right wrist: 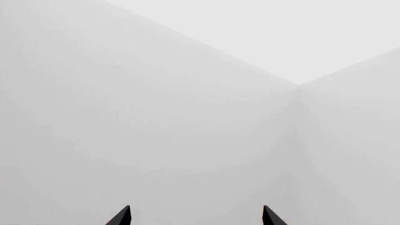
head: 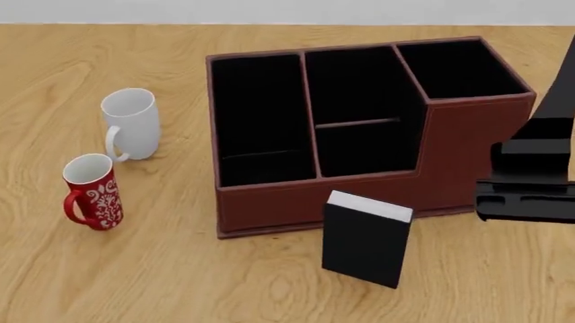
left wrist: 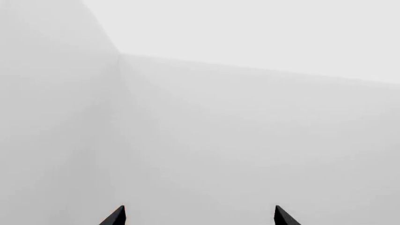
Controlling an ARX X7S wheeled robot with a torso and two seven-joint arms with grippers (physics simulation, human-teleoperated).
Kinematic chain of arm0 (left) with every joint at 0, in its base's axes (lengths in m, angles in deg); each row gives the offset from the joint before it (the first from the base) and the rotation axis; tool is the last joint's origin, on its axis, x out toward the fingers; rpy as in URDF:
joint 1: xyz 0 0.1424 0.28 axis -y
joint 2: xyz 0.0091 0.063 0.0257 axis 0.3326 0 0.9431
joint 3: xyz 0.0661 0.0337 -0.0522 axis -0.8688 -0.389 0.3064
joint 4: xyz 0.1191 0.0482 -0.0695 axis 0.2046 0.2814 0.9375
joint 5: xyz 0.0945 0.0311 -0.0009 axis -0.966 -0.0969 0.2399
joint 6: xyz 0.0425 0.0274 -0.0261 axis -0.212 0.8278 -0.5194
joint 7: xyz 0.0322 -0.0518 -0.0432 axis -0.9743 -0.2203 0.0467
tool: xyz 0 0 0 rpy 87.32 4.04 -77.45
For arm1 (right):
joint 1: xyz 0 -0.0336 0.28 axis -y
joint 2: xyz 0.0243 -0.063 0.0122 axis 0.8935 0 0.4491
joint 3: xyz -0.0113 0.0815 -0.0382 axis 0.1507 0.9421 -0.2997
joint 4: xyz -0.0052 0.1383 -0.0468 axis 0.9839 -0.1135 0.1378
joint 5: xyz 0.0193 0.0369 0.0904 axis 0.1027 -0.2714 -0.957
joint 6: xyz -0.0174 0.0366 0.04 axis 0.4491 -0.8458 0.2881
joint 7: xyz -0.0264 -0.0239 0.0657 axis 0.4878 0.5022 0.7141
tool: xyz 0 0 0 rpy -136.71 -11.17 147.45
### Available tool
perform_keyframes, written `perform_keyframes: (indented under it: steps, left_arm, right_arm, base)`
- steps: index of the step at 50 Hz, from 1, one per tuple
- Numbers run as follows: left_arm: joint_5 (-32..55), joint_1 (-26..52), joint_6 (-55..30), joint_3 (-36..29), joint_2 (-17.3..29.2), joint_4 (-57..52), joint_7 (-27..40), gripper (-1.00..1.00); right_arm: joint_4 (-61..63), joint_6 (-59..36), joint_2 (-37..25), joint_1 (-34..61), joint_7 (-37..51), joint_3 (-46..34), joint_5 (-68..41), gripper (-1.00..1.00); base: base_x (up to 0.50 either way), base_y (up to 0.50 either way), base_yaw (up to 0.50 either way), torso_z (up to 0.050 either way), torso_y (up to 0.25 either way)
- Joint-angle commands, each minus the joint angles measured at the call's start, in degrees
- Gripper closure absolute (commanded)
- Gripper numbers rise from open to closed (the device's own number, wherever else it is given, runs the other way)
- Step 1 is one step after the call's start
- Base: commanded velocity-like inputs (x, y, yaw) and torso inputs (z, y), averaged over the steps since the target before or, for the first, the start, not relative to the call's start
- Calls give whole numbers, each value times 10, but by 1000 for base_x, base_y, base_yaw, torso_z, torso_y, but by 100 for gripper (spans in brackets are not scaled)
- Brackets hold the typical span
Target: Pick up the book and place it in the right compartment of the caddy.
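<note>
Black book (head: 367, 245) stands upright away from your right gripper (right wrist: 195, 216), jaws spread and empty; a careless nudge topples it against the caddy (head: 467, 158).

You see only the fingertips of the left gripper (left wrist: 200, 216) and right gripper (right wrist: 196, 216); picture edges cut the rest off.

Right gripper (right wrist: 196, 216) with two dark fingertips (right wrist: 121, 216) set apart, nothing between them, pale grey walls (right wrist: 156, 131) meeting at a corner beyond
</note>
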Motion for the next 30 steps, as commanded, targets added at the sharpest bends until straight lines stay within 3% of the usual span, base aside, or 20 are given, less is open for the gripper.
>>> perform_keyframes:
  steps: [1,30]
  left_arm:
    - [32,16,-14,14,14,-9,18,-100]
    - [43,12,10,-5,27,0,37,-100]
  right_arm:
    - [-2,11,-33,12,31,-10,-41,-100]
    - [-14,43,-31,-12,14,-46,-1,-100]
  base:
    - [293,-160,0,0,0]
    - [283,-273,0,0,0]
